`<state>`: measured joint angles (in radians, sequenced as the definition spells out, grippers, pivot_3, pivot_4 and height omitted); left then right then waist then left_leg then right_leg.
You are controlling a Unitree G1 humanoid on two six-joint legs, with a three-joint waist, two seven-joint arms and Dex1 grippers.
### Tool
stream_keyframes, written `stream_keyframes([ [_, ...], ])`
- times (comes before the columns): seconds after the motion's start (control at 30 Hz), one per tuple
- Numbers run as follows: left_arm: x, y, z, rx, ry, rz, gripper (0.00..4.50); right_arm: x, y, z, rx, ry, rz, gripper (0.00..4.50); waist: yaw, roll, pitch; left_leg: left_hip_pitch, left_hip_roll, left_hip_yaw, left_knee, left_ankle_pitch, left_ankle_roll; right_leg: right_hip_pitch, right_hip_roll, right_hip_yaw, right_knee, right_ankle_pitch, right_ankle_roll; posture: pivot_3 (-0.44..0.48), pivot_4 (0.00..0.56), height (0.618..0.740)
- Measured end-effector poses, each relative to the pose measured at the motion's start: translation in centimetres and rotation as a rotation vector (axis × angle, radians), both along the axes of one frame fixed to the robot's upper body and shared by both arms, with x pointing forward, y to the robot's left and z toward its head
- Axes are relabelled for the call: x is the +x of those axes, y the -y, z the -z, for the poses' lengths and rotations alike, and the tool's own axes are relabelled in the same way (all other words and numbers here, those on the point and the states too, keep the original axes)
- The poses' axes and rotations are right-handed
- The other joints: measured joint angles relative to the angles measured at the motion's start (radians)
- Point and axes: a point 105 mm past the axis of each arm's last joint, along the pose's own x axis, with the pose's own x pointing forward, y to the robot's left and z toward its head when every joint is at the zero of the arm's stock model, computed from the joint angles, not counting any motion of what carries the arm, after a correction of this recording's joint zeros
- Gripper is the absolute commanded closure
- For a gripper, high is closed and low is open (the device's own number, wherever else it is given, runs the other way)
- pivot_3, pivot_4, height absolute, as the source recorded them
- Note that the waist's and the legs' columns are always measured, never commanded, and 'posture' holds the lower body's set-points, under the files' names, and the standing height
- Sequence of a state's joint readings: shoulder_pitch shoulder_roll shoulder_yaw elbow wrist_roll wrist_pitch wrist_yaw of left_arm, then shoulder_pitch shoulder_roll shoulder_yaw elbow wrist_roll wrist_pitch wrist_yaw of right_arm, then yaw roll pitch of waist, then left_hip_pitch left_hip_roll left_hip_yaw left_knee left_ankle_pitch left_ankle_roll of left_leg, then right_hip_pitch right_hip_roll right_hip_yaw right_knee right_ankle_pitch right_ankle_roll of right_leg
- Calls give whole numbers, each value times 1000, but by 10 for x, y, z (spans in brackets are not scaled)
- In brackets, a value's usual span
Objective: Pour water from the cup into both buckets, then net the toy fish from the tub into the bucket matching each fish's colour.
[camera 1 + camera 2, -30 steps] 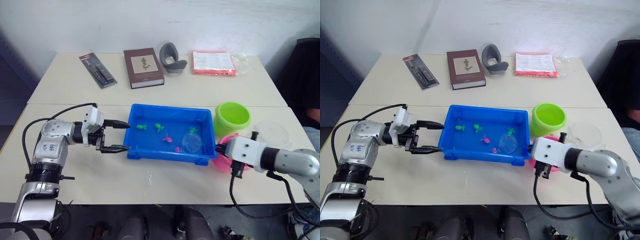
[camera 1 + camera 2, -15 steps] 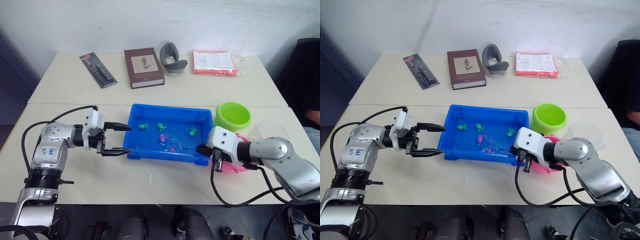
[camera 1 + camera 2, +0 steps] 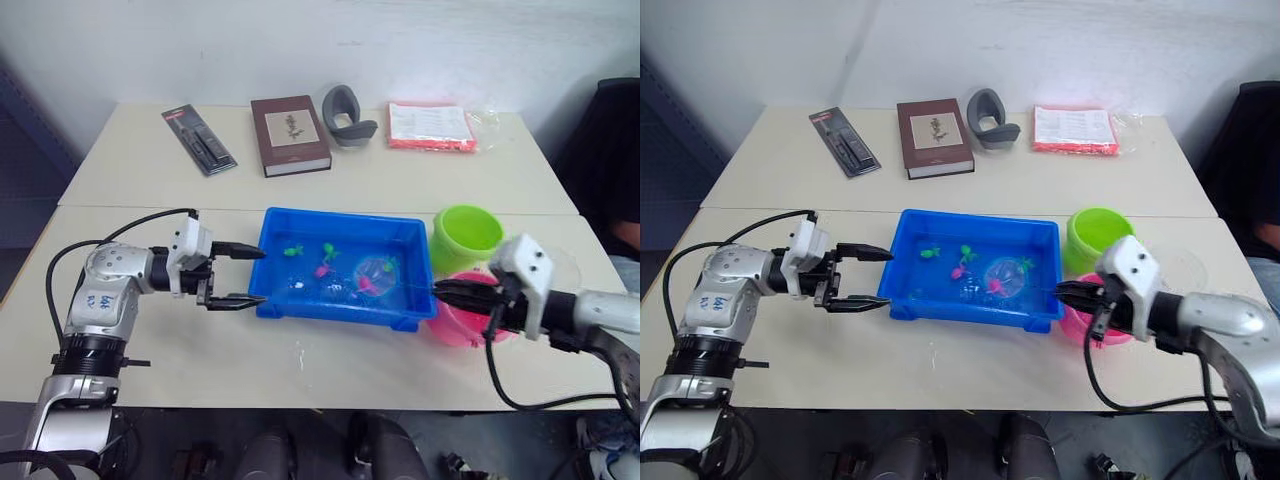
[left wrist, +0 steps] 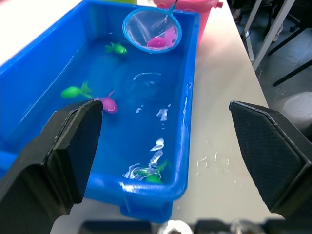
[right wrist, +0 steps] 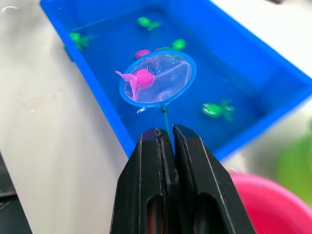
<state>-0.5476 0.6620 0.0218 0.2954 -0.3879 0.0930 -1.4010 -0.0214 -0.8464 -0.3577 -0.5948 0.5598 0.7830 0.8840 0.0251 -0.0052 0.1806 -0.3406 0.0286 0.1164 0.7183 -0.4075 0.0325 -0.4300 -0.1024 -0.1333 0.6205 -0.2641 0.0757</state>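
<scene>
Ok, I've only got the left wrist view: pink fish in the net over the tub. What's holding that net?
Observer: The right tool, shut on the handle of the net.
Operator: Where's the pink bucket from there?
Observer: The pink bucket stands at the right end of the tub, with the right tool reaching across above it.
Operator: And the green one?
Observer: The green bucket stands just behind the pink one, farther from the robot.
</scene>
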Motion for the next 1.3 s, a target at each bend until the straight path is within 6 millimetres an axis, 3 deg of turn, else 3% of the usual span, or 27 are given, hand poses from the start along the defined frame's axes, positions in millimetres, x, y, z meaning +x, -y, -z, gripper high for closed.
stream_keyframes([
  [0.2,0,22,-5,-73,-14,72,27,-26,32,-15,20,160,136,4500,0,0,0,2,0,1,-1,0,0,1,3,1,0,0,1,0,150,740],
  [0.4,-6,49,3,-119,-76,162,27,-60,61,-10,-24,216,280,4500,0,0,0,4,0,2,-1,0,0,2,4,4,0,0,1,0,150,740],
  [0.57,-4,64,-4,-137,-66,207,27,-78,70,-5,-224,343,260,4500,-3,0,0,6,1,4,-2,0,-1,2,6,8,0,0,1,0,150,740],
  [0.7,-6,68,-2,-134,-86,225,27,-81,88,5,-429,479,310,4500,-6,0,0,6,1,6,-2,0,-1,1,6,9,0,0,1,0,150,740],
  [0.93,-7,72,0,-136,-98,237,27,-88,92,30,-958,727,161,4500,-5,1,-1,7,1,6,-2,1,-3,1,6,18,0,-1,1,0,150,740],
  [1.13,-7,75,0,-147,-100,239,27,-92,87,41,-1083,868,85,4500,-7,1,0,8,1,6,-2,1,-5,1,6,19,0,-3,0,0,150,740],
  [1.3,-8,78,-2,-152,-91,240,27,-91,87,32,-1124,952,94,4500,-11,2,-1,8,1,6,-2,1,-5,1,6,19,1,-3,-1,0,150,740],
])
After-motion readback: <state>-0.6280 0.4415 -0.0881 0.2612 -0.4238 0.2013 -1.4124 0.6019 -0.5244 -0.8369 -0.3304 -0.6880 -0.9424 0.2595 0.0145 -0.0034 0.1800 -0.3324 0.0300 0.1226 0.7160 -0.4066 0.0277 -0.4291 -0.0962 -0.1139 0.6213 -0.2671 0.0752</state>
